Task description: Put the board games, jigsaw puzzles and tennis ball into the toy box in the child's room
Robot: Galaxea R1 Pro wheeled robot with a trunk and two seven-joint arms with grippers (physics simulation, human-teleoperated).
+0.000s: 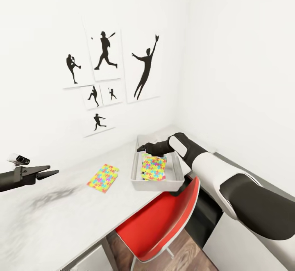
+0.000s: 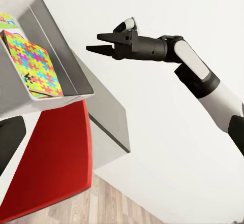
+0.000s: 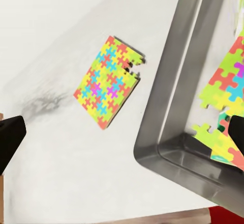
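Leaning against the inside wall of the toy box (image 1: 137,168), a smooth grey bin with rounded corners near the table's (image 1: 61,205) far corner, one thin jigsaw puzzle (image 1: 153,167) stands tilted under the right gripper (image 1: 143,148), whose fingers look parted. A second puzzle (image 1: 103,177) lies flat on bare tabletop beside the box. The left gripper (image 1: 48,171) hovers spread over the table's open end.

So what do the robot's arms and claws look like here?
Both arms end in a matt black two-fingered claw with tapered fingers: left claw, right claw. The right arm alternates glossy white shells with dark grey segments. A small grey-and-white camera block sits atop the left wrist.
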